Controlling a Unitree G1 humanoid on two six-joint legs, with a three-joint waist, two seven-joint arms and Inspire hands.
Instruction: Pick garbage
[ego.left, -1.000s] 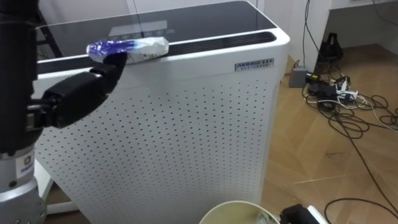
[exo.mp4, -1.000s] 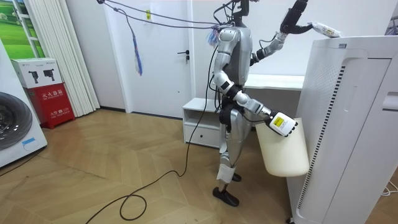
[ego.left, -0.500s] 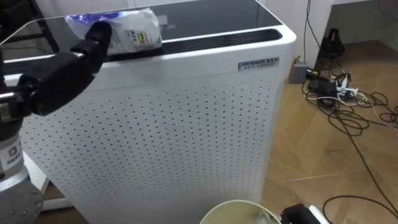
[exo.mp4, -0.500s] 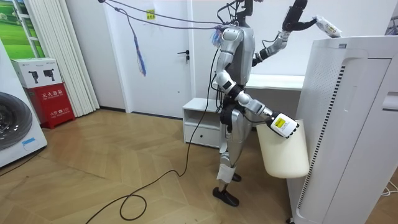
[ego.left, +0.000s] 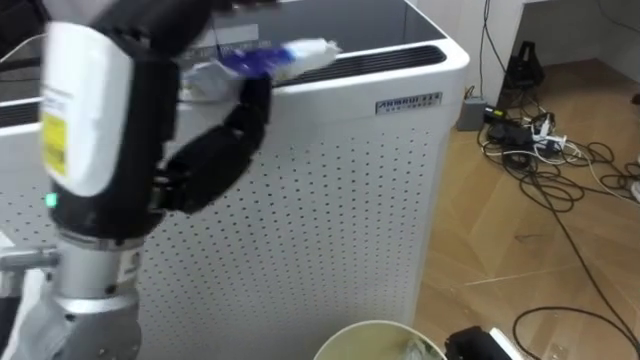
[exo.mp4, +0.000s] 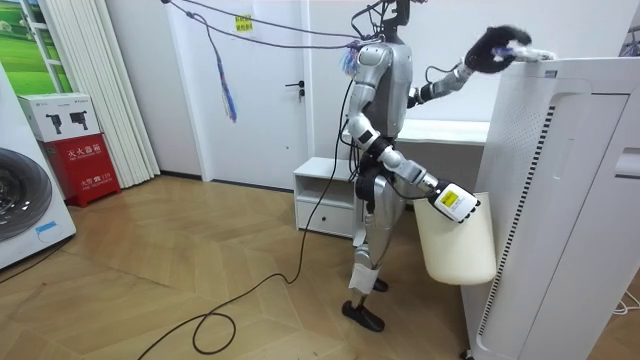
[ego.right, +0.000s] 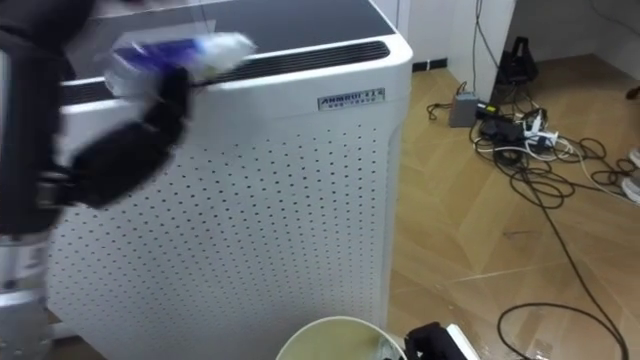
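Note:
A crumpled blue and white plastic wrapper (ego.left: 285, 55) is held at the front top edge of a tall white perforated appliance (ego.left: 340, 200). My left hand (ego.left: 215, 150) is closing on the wrapper, its dark fingers curled up under it. In the room view the left hand (exo.mp4: 490, 50) is raised to the appliance's top corner with the wrapper (exo.mp4: 528, 52) sticking out of it. My right hand (ego.left: 480, 345) shows at the lower edge next to the rim of a cream bin (ego.left: 375, 338). The bin (exo.mp4: 455, 240) hangs off the floor at my right arm.
I stand close against the appliance's side. Tangled cables and a power strip (ego.left: 530, 135) lie on the wooden floor to the right. Behind me in the room view are a low white shelf (exo.mp4: 325, 195) and a white desk (exo.mp4: 445, 130).
My left arm has swung down and rightward with the wrapper, from held just over the appliance to its front top edge. The forearm now stands close in front of the camera.

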